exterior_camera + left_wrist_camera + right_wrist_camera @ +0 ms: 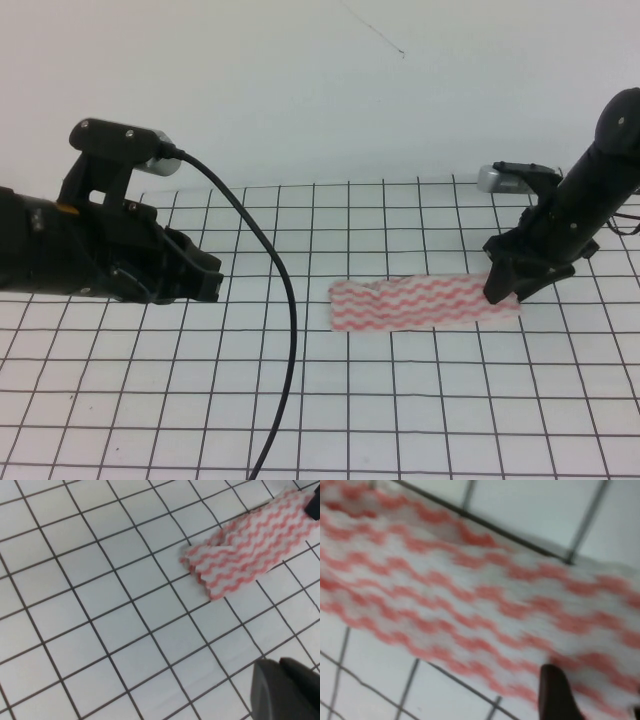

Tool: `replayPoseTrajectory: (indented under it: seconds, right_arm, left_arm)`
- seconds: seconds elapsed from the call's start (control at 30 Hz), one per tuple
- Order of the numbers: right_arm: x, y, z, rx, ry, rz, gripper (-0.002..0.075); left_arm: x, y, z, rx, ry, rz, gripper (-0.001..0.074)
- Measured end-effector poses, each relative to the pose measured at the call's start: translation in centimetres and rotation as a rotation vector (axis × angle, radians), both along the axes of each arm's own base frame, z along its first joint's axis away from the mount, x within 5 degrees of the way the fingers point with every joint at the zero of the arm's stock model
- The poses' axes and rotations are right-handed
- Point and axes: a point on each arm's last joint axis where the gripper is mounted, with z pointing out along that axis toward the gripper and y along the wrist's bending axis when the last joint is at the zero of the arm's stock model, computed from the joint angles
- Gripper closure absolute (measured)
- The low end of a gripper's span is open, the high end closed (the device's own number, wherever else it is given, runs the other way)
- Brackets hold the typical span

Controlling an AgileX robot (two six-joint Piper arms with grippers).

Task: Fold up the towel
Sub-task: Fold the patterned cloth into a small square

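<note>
Red-and-white towel point(420, 303), folded into a strip on the gridded table point(400, 420), has one end under the right tool point(513, 292), fingers apart; best lifted straight up, not dragging the cloth. Left tool point(212, 283), closed, hovers well off the other end.

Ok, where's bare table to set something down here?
Bare white grid-lined table lies between the folded red-and-white wavy-striped towel and the near edge, right of the black cable; also behind the towel. Crowded at the towel's right end, under the open right hand, and at the left, around the shut left hand.
</note>
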Motion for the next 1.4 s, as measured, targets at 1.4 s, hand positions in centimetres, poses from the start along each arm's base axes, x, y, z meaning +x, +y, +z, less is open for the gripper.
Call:
replayPoseTrajectory:
  seconds: [1.4]
  right_arm:
    - [-1.8, 9.2, 2.1, 0.154, -0.085, 0.162, 0.0688]
  left_arm:
    - [-0.5, -0.2, -0.2, -0.016, 0.062, -0.034, 0.0736]
